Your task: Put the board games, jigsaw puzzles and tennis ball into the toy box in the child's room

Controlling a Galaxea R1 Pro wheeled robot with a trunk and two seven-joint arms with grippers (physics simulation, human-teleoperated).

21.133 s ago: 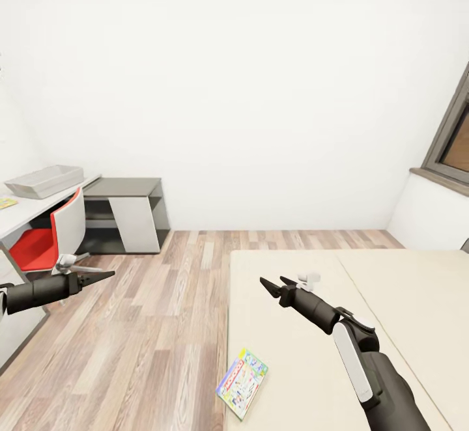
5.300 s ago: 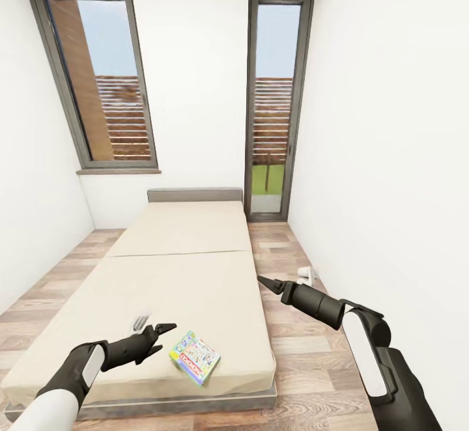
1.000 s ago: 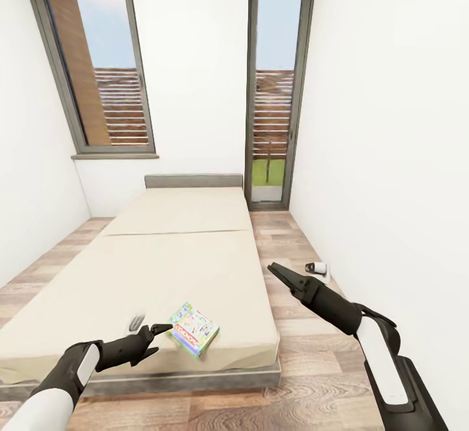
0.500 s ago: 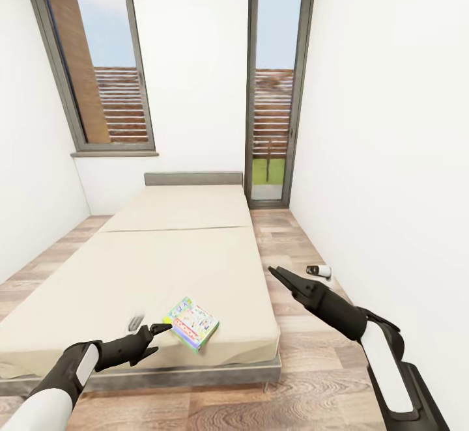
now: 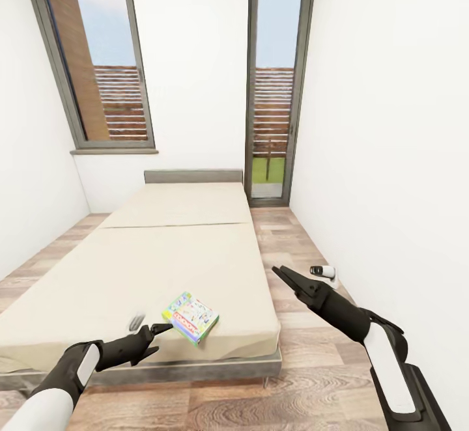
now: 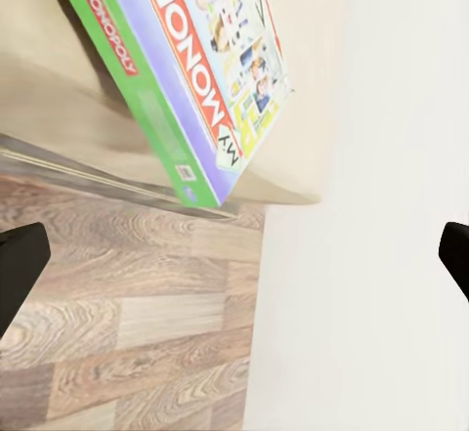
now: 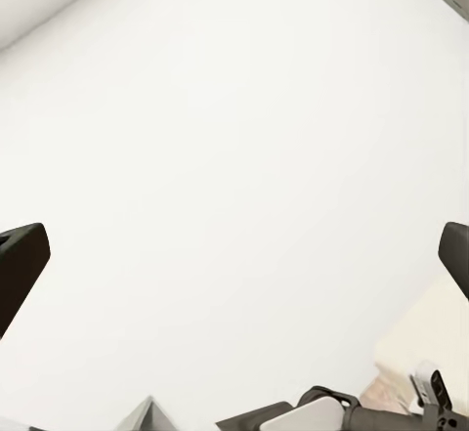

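Bed (image 5: 163, 249) unchanged; left gripper (image 5: 158, 338) still beside board game (image 5: 191, 316).

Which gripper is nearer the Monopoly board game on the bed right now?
Left. The left gripper sits just short of the board game at the bed's near corner, open and not touching. The right gripper is out over the floor past the bed's side.

Bare mattress around board game (image 5: 190, 316) at bed (image 5: 163, 255) corner, seemingly open floor (image 5: 293, 366) beside

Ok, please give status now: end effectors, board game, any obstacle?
Left end effector open, just short of board game. Right end effector open, empty. Game at bed edge; nothing between.
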